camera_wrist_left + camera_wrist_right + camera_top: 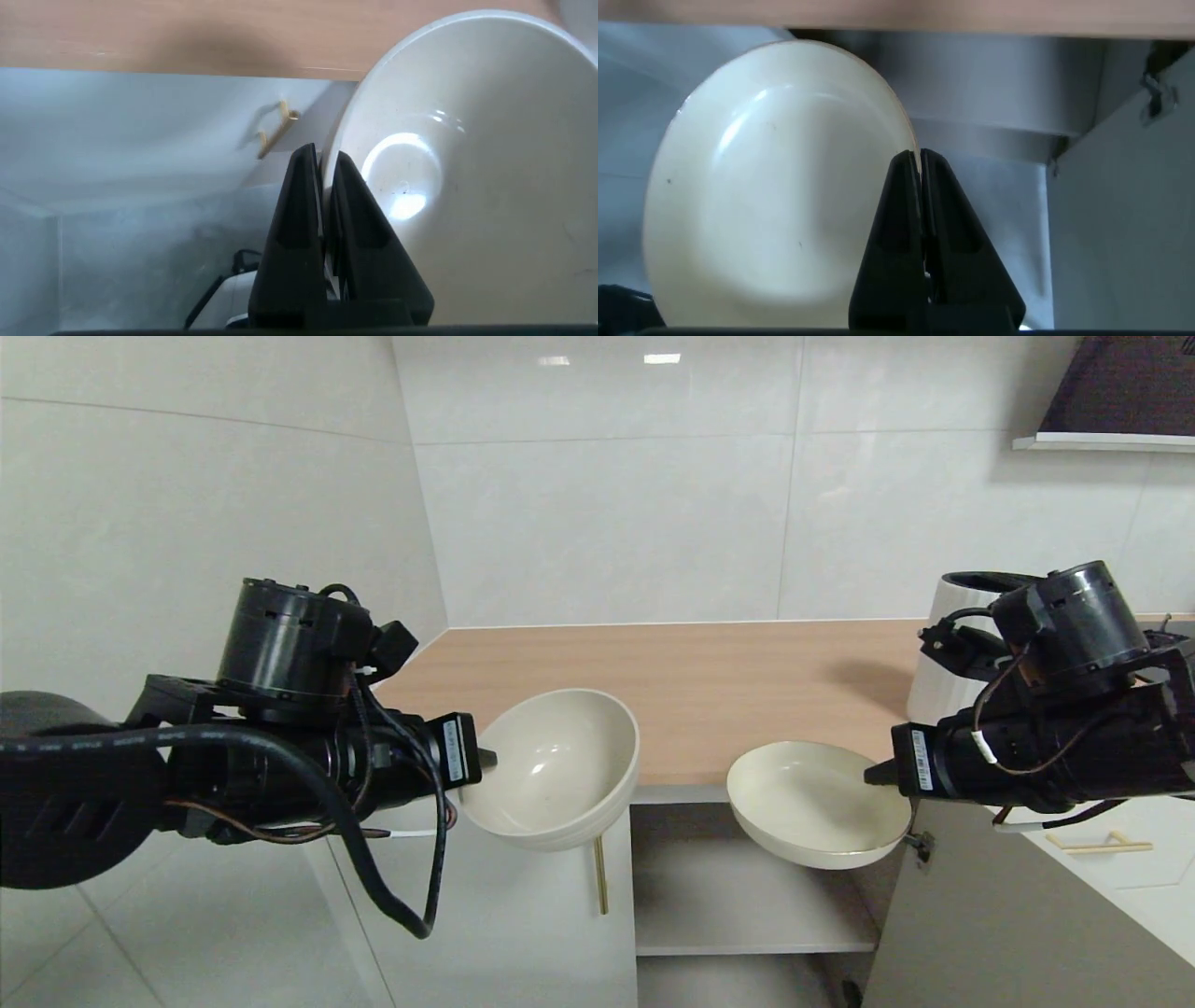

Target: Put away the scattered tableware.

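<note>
My left gripper [487,761] is shut on the rim of a deep cream bowl [555,767], held in the air in front of the counter's edge and tilted so its hollow faces me. In the left wrist view the black fingers [301,201] pinch the bowl [467,159] by its rim. My right gripper [873,773] is shut on the rim of a shallow cream plate [812,801], held just before the open cabinet. In the right wrist view the fingers [903,201] clamp the plate [775,177] at its edge.
A wooden counter [709,681] runs along the tiled wall, with a white pot [952,649] at its right. Below it an open cabinet [738,887] shows a shelf, its grey door [1008,924] swung out to the right. A closed white door with a gold handle [600,875] lies left.
</note>
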`<state>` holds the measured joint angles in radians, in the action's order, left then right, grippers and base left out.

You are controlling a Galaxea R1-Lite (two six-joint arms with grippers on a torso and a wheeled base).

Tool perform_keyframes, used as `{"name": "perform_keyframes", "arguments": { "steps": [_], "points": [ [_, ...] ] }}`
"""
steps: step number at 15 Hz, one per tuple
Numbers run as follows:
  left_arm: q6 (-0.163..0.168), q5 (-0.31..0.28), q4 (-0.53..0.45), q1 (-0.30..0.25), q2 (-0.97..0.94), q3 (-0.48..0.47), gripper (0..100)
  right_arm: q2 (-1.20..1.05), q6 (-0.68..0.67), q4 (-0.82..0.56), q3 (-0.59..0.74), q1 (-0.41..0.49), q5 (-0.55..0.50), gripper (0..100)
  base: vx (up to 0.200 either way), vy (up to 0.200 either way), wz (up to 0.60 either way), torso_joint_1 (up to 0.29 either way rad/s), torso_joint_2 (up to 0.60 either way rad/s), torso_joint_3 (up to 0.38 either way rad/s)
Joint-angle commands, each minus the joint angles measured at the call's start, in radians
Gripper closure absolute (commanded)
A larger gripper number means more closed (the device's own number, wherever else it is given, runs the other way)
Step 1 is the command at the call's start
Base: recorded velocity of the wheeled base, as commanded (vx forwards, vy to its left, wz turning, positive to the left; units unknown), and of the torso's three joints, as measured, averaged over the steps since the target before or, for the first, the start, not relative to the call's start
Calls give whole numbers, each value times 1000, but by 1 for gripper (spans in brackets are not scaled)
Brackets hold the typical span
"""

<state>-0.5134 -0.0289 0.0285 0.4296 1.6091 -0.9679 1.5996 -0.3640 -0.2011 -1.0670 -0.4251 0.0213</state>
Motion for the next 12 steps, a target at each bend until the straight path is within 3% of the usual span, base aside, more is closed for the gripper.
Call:
{"name": "perform_keyframes", "arguments": {
  "steps": [1, 7, 12],
  "points": [
    [1, 1, 1, 1, 8, 1, 100, 28, 0, 0, 1, -1, 0, 100, 0, 0, 0, 0, 0, 0],
    [1, 0, 1, 1, 11, 1, 100, 48, 5, 0, 1, -1, 0, 100, 0, 0, 0, -8, 20, 13],
    [1, 1, 1, 1, 23, 1, 100, 51, 5, 0, 1, -1, 0, 100, 0, 0, 0, -155, 398, 233]
  ]
}}
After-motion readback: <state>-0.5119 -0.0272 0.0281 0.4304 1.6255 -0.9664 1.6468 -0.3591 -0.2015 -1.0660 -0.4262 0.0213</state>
